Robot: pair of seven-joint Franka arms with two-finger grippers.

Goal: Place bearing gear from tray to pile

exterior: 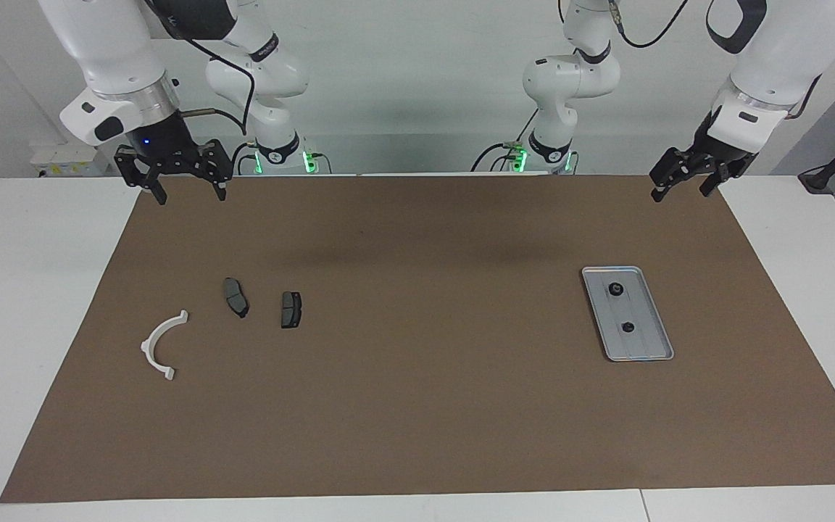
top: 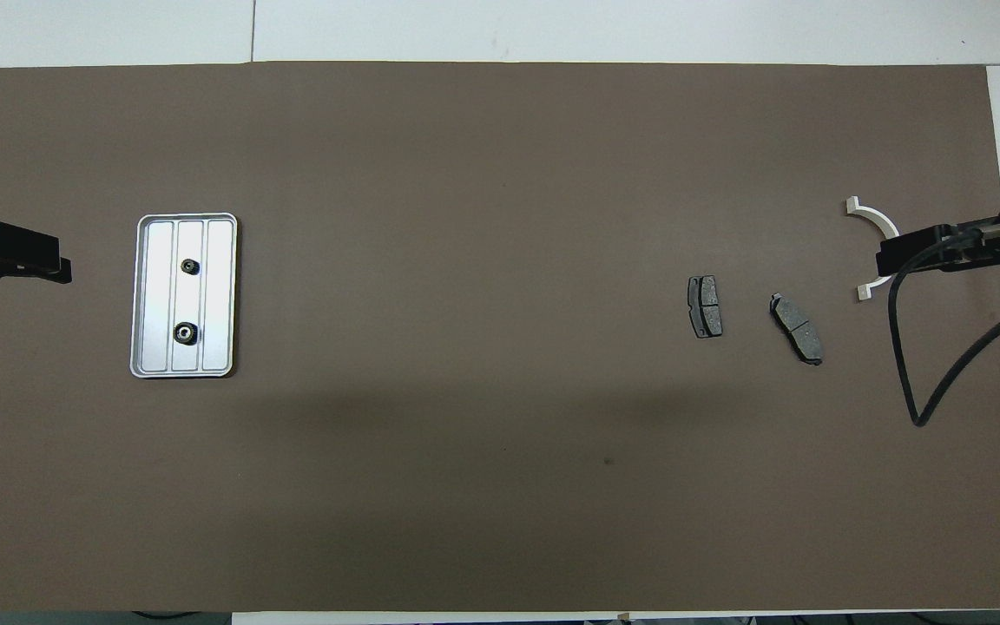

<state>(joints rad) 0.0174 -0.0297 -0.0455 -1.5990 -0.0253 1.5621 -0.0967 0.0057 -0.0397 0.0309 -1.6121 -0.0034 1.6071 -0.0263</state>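
Observation:
The silver ridged tray (exterior: 651, 342) lies on the brown mat toward the left arm's end and also shows in the overhead view (top: 220, 295). Two small black bearing gears sit in it, one (exterior: 615, 288) (top: 185, 332) nearer the robots than the other (exterior: 628, 327) (top: 190, 266). The pile lies toward the right arm's end: a white half-ring bracket (exterior: 164, 344) (top: 880, 219) and two dark grey plates (exterior: 236, 297) (exterior: 291, 309) (top: 797, 328) (top: 705, 305). My left gripper (exterior: 680, 194) (top: 57, 260) is open, empty and raised beside the tray. My right gripper (exterior: 190, 192) (top: 886, 259) is open, empty and raised, covering part of the bracket from above.
The brown mat (exterior: 425, 406) covers most of the white table (exterior: 26, 290). A black cable (top: 908, 347) hangs from the right arm over the mat's end. Both arm bases (exterior: 272, 145) (exterior: 551, 145) stand at the table's edge.

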